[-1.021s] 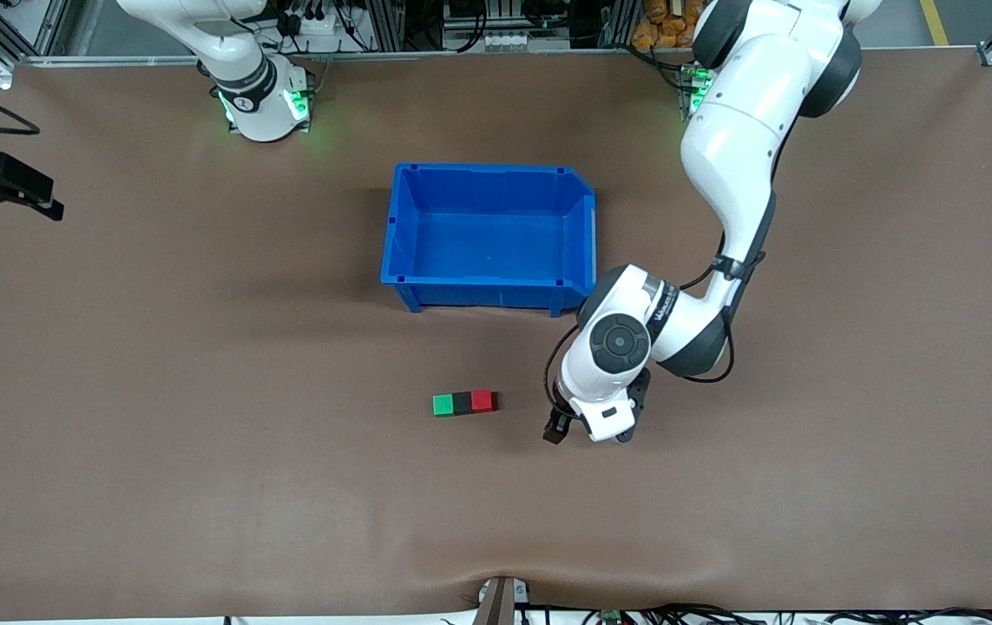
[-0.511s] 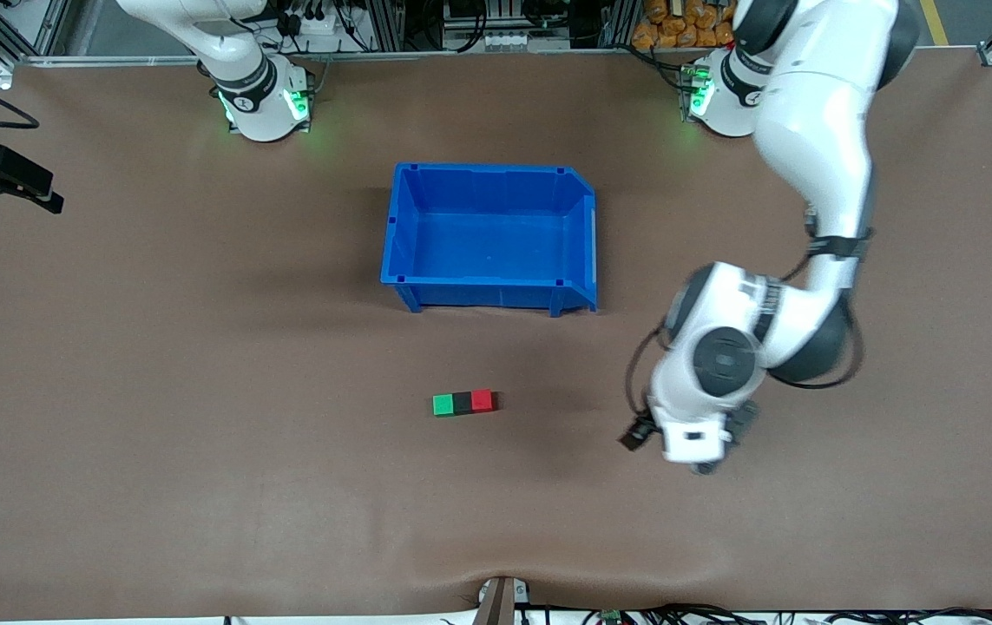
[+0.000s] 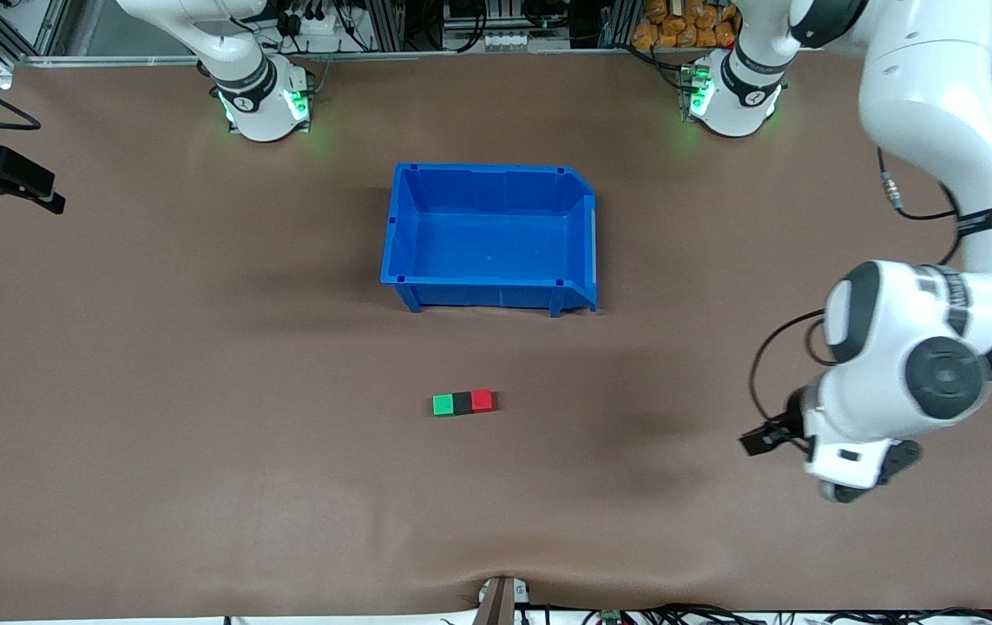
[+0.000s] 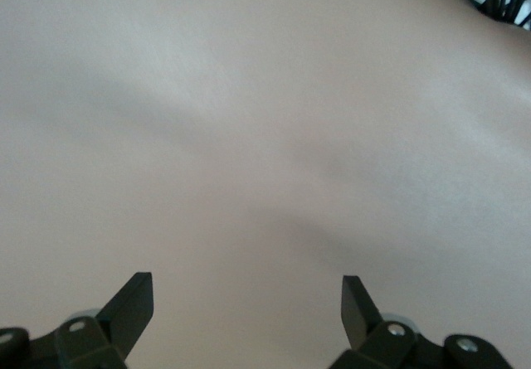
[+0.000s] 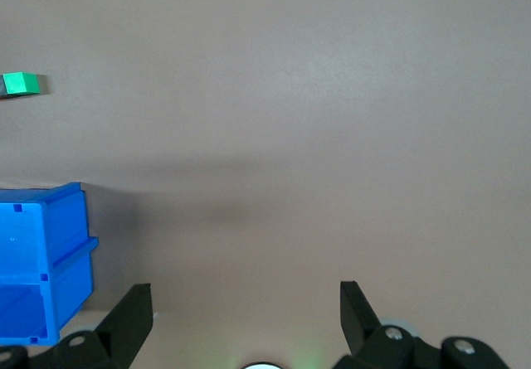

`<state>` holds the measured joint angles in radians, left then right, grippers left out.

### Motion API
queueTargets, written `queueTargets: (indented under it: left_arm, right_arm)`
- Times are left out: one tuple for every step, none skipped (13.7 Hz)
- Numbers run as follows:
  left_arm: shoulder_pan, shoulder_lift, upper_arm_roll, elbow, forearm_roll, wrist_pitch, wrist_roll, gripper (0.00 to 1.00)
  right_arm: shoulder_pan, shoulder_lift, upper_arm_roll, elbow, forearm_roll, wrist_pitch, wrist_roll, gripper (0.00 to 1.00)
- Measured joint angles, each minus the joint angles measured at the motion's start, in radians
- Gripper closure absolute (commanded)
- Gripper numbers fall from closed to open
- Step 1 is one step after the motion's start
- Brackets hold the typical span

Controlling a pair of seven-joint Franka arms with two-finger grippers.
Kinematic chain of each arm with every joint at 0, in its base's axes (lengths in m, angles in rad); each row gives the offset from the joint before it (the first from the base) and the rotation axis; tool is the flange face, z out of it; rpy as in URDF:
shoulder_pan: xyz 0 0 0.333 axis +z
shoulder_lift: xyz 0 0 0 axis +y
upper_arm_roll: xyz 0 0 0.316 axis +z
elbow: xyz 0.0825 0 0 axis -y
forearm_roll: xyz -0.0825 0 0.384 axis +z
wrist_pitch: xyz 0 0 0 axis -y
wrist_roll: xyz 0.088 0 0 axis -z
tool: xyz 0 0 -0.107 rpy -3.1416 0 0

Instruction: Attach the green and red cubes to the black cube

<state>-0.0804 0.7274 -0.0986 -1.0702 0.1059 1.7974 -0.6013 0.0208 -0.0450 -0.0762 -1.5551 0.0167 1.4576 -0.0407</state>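
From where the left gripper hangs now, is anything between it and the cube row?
Nothing visible. The left gripper, open, hangs over bare table toward the left arm's end. The green, black and red cubes sit joined; the bin lies farther from the camera.
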Motion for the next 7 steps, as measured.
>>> queueTargets:
  left_arm:
    - [0.024,-0.009,0.000,0.000,0.000,0.000,0.058,0.00]
    - [0.045,-0.019,-0.001,-0.001,0.000,-0.001,0.110,0.00]
    - [0.063,-0.025,-0.001,-0.001,0.000,-0.001,0.154,0.00]
    - [0.076,-0.029,-0.001,-0.001,0.000,-0.001,0.191,0.00]
    - [0.085,-0.033,-0.001,-0.001,0.000,-0.001,0.220,0.00]
    - [0.091,-0.039,-0.001,-0.001,0.000,-0.001,0.250,0.00]
    - [0.095,-0.046,-0.001,-0.001,0.000,-0.001,0.280,0.00]
  right_arm:
    - [0.000,0.000,0.000,0.000,0.000,0.000,0.000,0.00]
    - [0.000,0.000,0.000,0.000,0.001,0.001,0.000,0.00]
    - [0.000,0.000,0.000,0.000,0.001,0.001,0.000,0.00]
    - [0.000,0.000,0.000,0.000,0.002,0.001,0.001,0.00]
    - [0.000,0.000,-0.001,0.000,0.002,0.000,0.002,0.00]
    - [-0.002,0.000,-0.002,0.000,0.002,0.000,0.003,0.00]
    - [-0.002,0.000,-0.002,0.000,0.002,-0.001,0.003,0.00]
